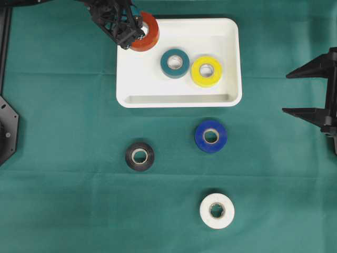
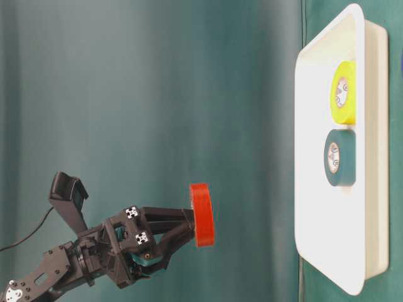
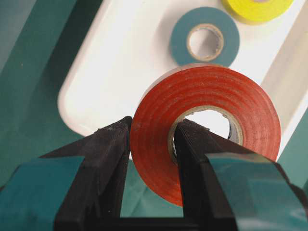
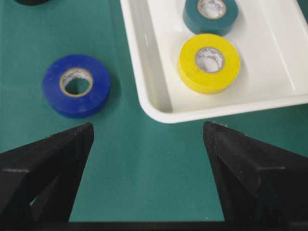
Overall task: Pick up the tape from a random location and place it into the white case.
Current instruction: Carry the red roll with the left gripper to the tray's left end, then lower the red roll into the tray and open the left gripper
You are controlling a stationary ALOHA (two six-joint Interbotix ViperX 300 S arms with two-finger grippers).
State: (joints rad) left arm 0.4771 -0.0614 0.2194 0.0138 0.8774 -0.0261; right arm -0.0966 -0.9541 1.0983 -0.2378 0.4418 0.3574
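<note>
your left gripper (image 1: 138,32) is clamped through the red tape's (image 1: 147,31) wall, above the white case's (image 1: 231,63) corner rim; release now and it may clip the rim and roll out. right gripper (image 1: 310,92) is spread, empty.

Left claw (image 1: 136,32) clamped on red tape (image 1: 148,31) over white case (image 1: 231,63) corner — teal (image 1: 175,63), yellow rolls (image 1: 206,71) inside

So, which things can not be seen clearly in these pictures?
- Left gripper, overhead view: the arm covers part of the red tape.
- Right gripper, overhead view: cut off by the right edge.
- Black tape, right wrist view: cut off by the top edge.
- White case, right wrist view: its top and right ends are cut off.
</note>
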